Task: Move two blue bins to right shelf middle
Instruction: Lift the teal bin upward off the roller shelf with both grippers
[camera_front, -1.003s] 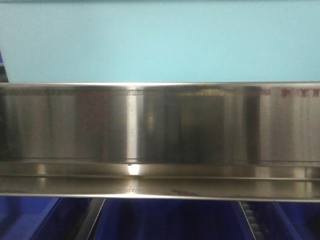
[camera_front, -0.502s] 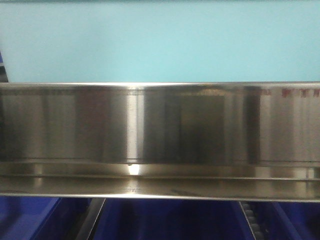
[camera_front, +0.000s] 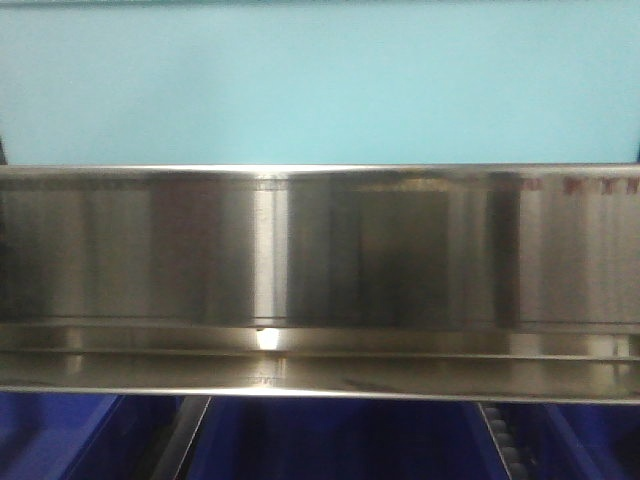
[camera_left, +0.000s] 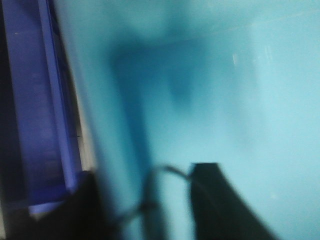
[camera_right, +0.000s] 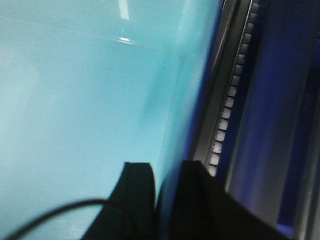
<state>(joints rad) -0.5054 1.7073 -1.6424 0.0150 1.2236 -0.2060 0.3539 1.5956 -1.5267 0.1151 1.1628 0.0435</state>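
Observation:
One pale blue bin (camera_front: 320, 80) fills the top of the front view, right behind the shiny steel front rail (camera_front: 320, 250) of the shelf level. A second pale bin does not show. In the blurred left wrist view my left gripper (camera_left: 145, 200) straddles the bin's (camera_left: 225, 100) left wall, one finger outside and one inside. Its jaws stand wide apart, with bin floor showing between the wall and the inner finger (camera_left: 210, 200). In the right wrist view my right gripper (camera_right: 167, 195) is shut on the bin's (camera_right: 75, 100) right wall.
Dark blue tubs (camera_front: 330, 440) sit on the level below the rail. Another dark blue tub stands beside the pale bin on the left (camera_left: 30, 100) and one on the right (camera_right: 280, 100). A roller track (camera_right: 227, 105) runs along the bin's right side.
The pale bin has shifted a little sideways in the front view: the dark sliver at its left edge has shrunk and one shows at the right edge. The rail has not moved.

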